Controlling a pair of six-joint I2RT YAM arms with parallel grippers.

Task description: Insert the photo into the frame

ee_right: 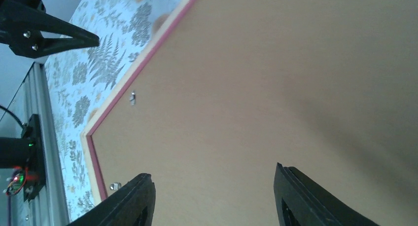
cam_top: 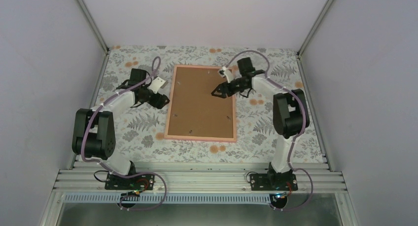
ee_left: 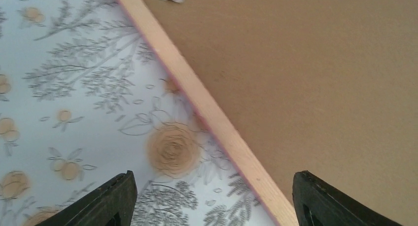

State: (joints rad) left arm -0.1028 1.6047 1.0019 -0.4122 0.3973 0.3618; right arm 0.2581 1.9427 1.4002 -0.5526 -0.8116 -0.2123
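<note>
Flat on the floral cloth (cam_top: 143,123), mid-table: frame (cam_top: 201,137), a thin pink rectangle, pale reverse side up. Inside it, filling the opening: plain brown board (cam_top: 199,100), matte and smooth, with small metal tabs (ee_right: 132,97) near its edges. Left gripper (ee_left: 213,199) spread wide above the frame's left rail, one finger over cloth, the other over board, pinching nothing. Right gripper (ee_right: 214,196) likewise spread, over the board's far right part, empty.

Free tablecloth (cam_top: 143,125) on both sides of frame (cam_top: 199,136)
</note>
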